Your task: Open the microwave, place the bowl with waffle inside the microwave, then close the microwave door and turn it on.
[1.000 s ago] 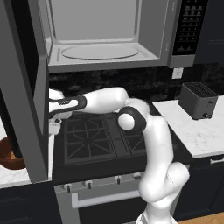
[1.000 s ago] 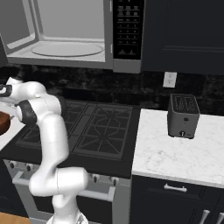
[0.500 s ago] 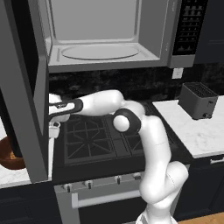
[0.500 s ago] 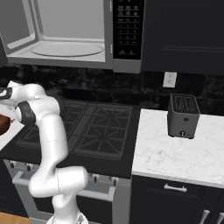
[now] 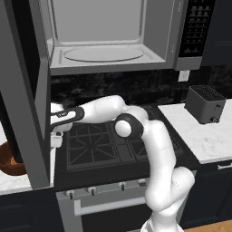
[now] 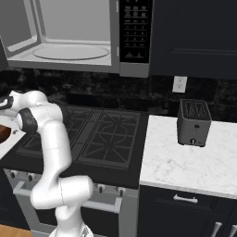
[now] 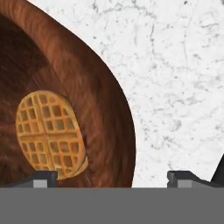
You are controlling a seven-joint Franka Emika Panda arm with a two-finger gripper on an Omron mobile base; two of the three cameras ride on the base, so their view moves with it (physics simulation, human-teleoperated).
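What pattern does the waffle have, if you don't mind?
A golden-orange grid on the waffle, clearest in the hand view.

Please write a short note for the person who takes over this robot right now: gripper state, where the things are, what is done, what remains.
Gripper: open, fingertips astride the bowl's near rim, one inside by the waffle, one over the marble counter. Nothing held.
Bowl sits on the counter left of the stove, partly hidden behind the open microwave door.
Microwave: open, turntable bare.
Done: door opened.
Left: grip the rim, lift the bowl into the microwave, close the door, start it.
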